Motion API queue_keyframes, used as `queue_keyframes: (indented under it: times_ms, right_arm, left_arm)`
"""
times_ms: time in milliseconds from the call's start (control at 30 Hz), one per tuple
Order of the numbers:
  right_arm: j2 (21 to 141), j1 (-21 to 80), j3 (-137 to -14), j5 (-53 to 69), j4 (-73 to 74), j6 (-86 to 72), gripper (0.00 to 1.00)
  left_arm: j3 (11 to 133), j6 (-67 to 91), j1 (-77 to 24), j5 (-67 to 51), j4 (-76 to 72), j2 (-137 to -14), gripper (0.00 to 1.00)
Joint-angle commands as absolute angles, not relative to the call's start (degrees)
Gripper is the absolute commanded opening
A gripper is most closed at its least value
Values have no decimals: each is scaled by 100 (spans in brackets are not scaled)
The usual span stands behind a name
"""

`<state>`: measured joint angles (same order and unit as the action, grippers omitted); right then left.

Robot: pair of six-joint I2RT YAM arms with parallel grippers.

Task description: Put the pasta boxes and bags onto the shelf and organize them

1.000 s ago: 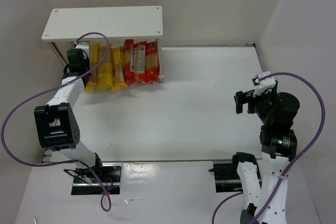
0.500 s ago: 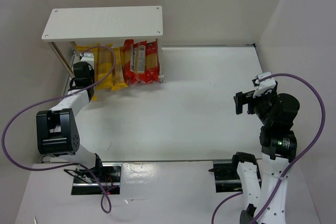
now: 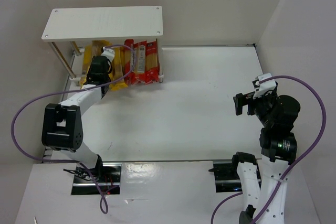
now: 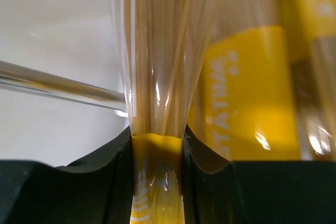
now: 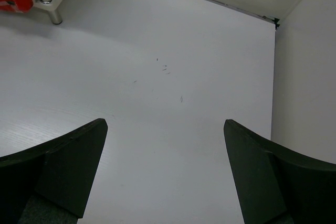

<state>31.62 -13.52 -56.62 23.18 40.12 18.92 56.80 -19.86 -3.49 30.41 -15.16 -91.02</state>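
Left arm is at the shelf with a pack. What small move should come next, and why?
Probably ease the yellow pack a little deeper in beside its yellow neighbour, then open. The left gripper has its jaws pinched on the pack's end, under the shelf top, so it seems nearly placed. The right gripper hangs open, far off.

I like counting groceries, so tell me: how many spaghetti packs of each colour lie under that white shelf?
Yellow packs: 3
Red packs: 3
Total: 6, as far as the top view shows; the left pincer grips one of the yellow.
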Motion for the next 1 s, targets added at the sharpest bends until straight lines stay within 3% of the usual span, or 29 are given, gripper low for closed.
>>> queue_keyframes:
  times_ms: [0, 433, 967]
  right_arm:
    - [3120, -1389, -5573, 2364, 4008, 1828, 100]
    - [3067, -1389, -5572, 2417, 4008, 1828, 100]
    - [3067, -1389, -5572, 2522, 4008, 1775, 100]
  left_arm:
    - [6319, -2934, -412, 4199, -2760, -9070, 0]
    - [7284, -4947, -413, 5298, -3305, -10265, 0]
    - [8156, -5555, -352, 5810, -3648, -11311, 0]
